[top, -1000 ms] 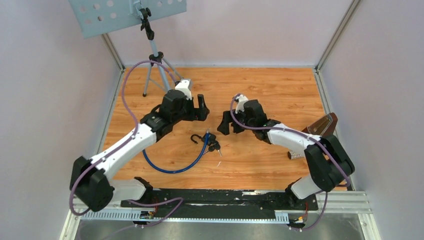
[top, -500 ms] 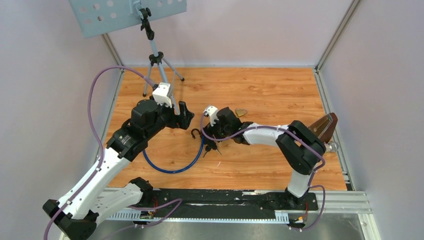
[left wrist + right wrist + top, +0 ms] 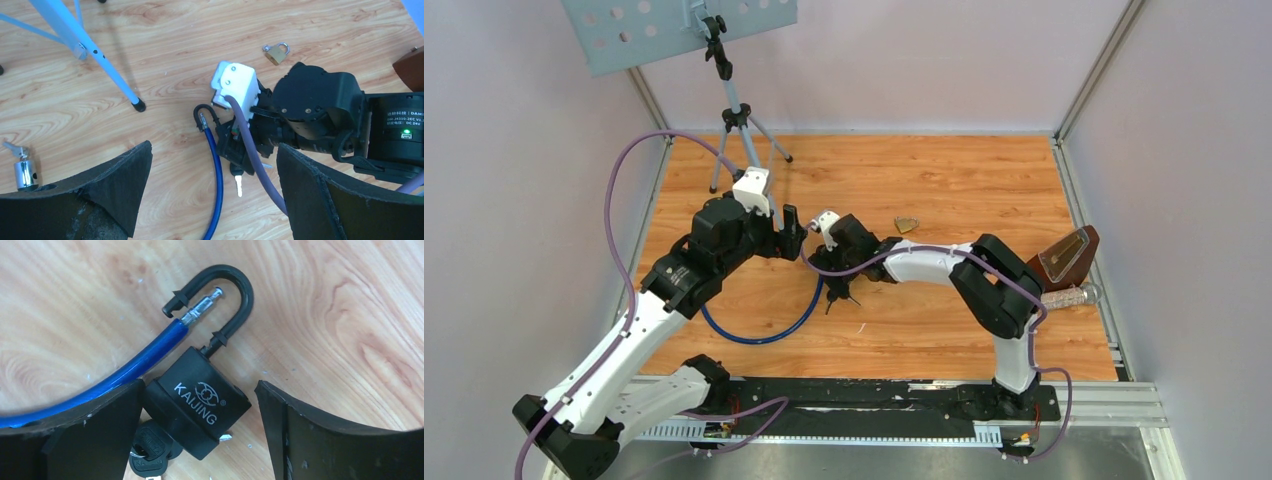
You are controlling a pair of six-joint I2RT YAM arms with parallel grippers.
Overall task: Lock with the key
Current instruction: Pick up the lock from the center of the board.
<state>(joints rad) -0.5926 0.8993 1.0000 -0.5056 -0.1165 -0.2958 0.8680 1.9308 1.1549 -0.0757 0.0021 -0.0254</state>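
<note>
The lock lies flat on the table, near the middle and a bit to the left; it is black with white letters on it; its hoop is open at one end. A key sticks out of the bottom of the lock. A blue cable runs off to the left, and its shiny metal tip lies inside the hoop.

The right gripper is right over the lock; its fingers are apart, one on each side of the lock; the left one is right up against the lock and the right one has a small gap; they do not squeeze it.

The left gripper is up off the table, just left of the lock; its fingers are wide apart and hold nothing.

A small brass lock lies further back and to the right; a little silver lock with its own key lies to the left. A stand with blue legs is at the far left; a metronome sits at the right edge.
</note>
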